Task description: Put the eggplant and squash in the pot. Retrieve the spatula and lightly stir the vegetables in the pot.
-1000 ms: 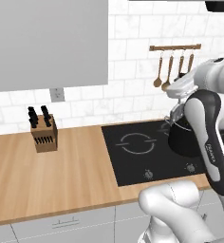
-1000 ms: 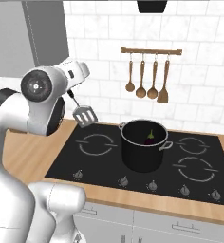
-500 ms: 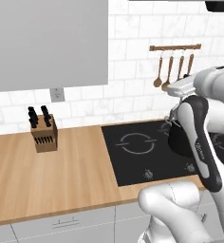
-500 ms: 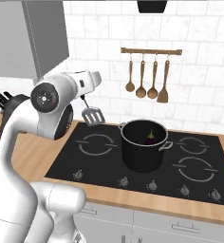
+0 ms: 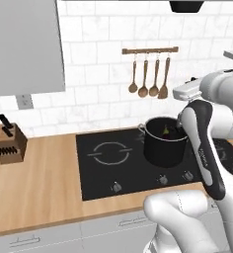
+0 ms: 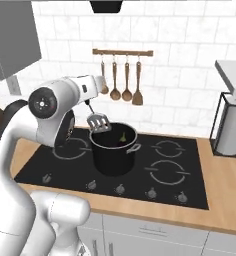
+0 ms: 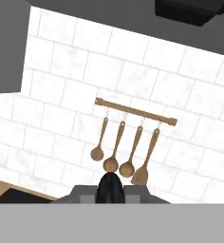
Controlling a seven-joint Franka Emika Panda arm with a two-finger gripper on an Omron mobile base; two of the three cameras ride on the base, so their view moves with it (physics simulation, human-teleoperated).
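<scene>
Right base view: the spatula (image 6: pixel 98 121), stiff, light, slick metal, hangs just below the end effector (image 6: pixel 88 103), its slotted head at the pot (image 6: pixel 113 148) rim; the end effector is clamped on the slim black handle, best gripped high; something dark with a green cap lies inside the pot.

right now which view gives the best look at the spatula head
The right base view: the spatula hangs slotted head down at the near left rim of the pot, its handle running up to the hand. In the left base view the arm blocks it. The hand view shows a dark rounded shape between the fingertips, probably its handle end.
</scene>
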